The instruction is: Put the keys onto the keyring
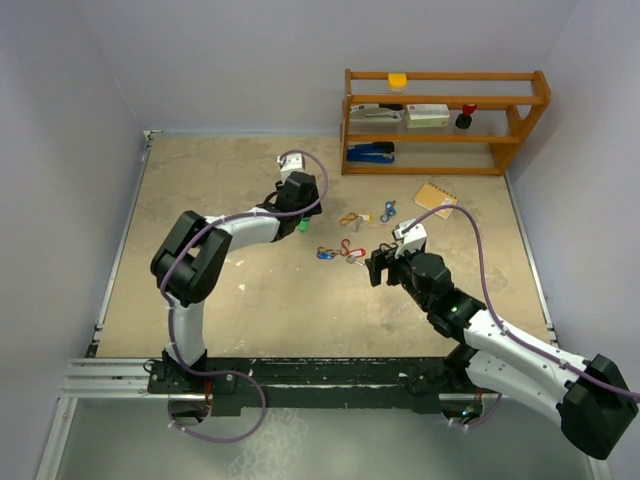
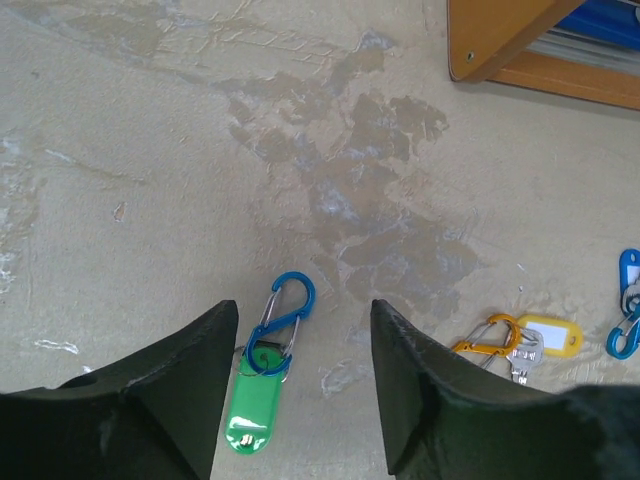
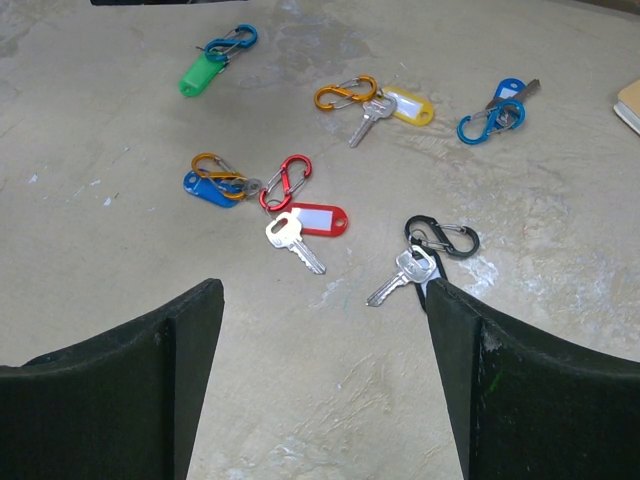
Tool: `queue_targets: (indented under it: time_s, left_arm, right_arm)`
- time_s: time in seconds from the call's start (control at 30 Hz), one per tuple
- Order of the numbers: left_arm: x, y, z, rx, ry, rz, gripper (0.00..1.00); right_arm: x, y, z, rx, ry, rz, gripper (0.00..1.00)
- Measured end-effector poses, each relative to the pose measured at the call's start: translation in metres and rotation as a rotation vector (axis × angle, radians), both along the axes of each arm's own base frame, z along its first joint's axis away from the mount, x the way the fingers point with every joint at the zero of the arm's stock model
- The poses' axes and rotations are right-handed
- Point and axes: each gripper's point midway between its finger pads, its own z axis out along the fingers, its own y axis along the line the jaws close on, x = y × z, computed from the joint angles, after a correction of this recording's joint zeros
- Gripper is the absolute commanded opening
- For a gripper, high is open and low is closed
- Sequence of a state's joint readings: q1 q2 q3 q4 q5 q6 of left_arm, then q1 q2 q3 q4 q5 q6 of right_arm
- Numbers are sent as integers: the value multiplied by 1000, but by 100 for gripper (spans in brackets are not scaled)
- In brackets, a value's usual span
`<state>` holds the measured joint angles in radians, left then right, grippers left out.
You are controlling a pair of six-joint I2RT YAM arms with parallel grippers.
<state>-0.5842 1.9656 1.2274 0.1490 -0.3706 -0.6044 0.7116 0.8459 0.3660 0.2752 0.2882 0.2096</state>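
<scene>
Under my left gripper [image 2: 302, 322], jaws wide and empty, the green tag [image 2: 250, 420] lies hooked to a blue clip [image 2: 283, 312]. My right gripper [image 3: 322, 298] hangs wide open too, over the red-tagged key [image 3: 308, 224] and the other keys scattered nearby. I can't spot one shared keyring, so I'd say nothing's gathered yet.

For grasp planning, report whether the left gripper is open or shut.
Open: the left gripper's fingers stand wide apart, the green tag visible between them.
</scene>
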Motion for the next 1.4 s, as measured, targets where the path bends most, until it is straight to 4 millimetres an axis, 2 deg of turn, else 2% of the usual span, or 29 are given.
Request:
queue_targets:
  time_s: [0.17, 0.3, 0.43, 0.57, 0.77, 0.97, 1.07, 1.13, 1.3, 1.4]
  left_arm:
    - [-5, 7, 5, 1, -7, 14, 66]
    - [-15, 19, 30, -9, -45, 39, 68]
    - [-24, 31, 77, -56, -128, 71, 70]
    - [-33, 46, 130, -97, -224, 114, 72]
    - [-55, 82, 209, -133, -364, 206, 73]
    - [-81, 114, 270, -228, -504, 302, 74]
    - [-90, 129, 275, -250, -529, 359, 75]
    - [-93, 133, 268, -253, -523, 380, 75]
    - [-98, 138, 236, -222, -479, 391, 76]
    - [-100, 142, 232, -198, -471, 400, 76]
  right_arm:
    - [0, 0, -2, -5, 7, 2, 86]
    - [0, 1, -4, -7, 11, 2, 92]
    - [0, 0, -7, -10, 21, -4, 100]
    - [4, -7, -6, 1, 21, -61, 100]
    - [12, -26, -2, 26, 22, -218, 100]
    - [22, -26, 2, 59, 23, -282, 100]
    - [29, -20, 7, 69, 23, -284, 100]
    - [34, -15, 15, 80, 15, -283, 100]
    - [47, -4, 40, 130, -25, -282, 100]
    - [54, 2, 55, 156, -42, -282, 100]
